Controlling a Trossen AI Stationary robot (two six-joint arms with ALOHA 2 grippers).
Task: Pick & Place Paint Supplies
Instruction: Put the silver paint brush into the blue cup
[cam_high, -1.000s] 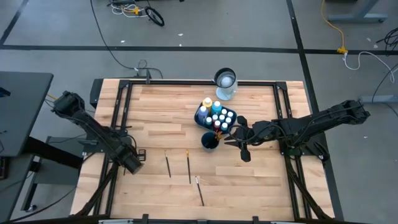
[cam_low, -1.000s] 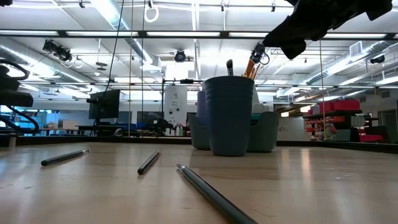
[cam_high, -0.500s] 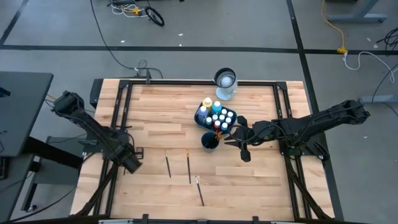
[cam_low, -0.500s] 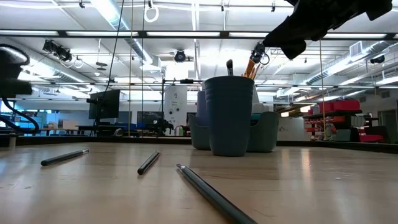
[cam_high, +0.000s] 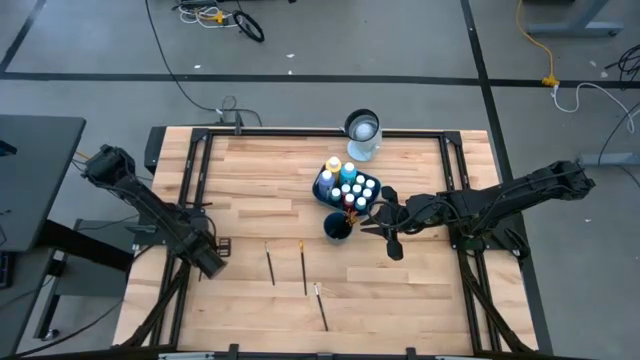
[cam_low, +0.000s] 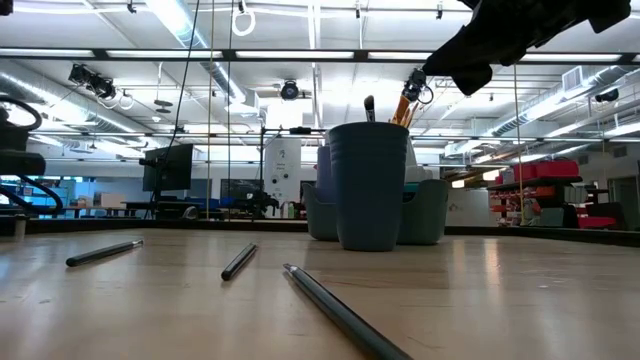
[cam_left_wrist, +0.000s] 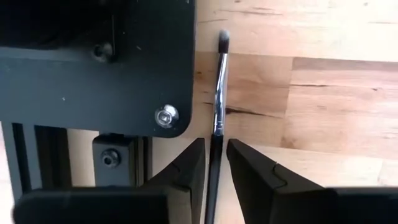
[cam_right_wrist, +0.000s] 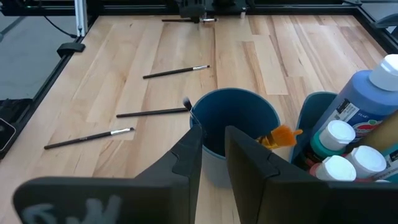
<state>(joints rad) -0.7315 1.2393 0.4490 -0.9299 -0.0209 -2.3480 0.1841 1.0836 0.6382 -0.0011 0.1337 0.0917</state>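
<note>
My left gripper (cam_high: 213, 262) is near the table's left edge, part open around a thin dark-handled brush (cam_left_wrist: 219, 93). My right gripper (cam_high: 368, 228) hovers just above a blue cup (cam_high: 338, 228) and is part open with nothing between its fingers (cam_right_wrist: 213, 149). An orange-handled brush (cam_right_wrist: 280, 134) and a dark one (cam_low: 369, 105) stand in the cup. Behind the cup, a blue caddy (cam_high: 347, 187) holds the small capped bottles (cam_right_wrist: 339, 134). Three other brushes lie flat on the wood (cam_high: 269, 262) (cam_high: 303, 267) (cam_high: 321, 305). My left gripper has the brush's dark handle (cam_left_wrist: 214, 148) between the two fingers, not yet gripped. The metal ferrule and bristle tip (cam_left_wrist: 224, 37) stick out ahead of the fingertips, beside the dark table frame. The brush still rests on the wood.
A clear glass jar (cam_high: 362, 135) stands at the table's far edge behind the caddy. Dark frame rails (cam_high: 190, 170) run along the left and right sides. Bare wood stretches between the left gripper and the cup, broken only by the loose brushes.
My left gripper has shifted a little at the same height at the table's left edge. My right gripper, the cup and the loose brushes have stayed where they were.
</note>
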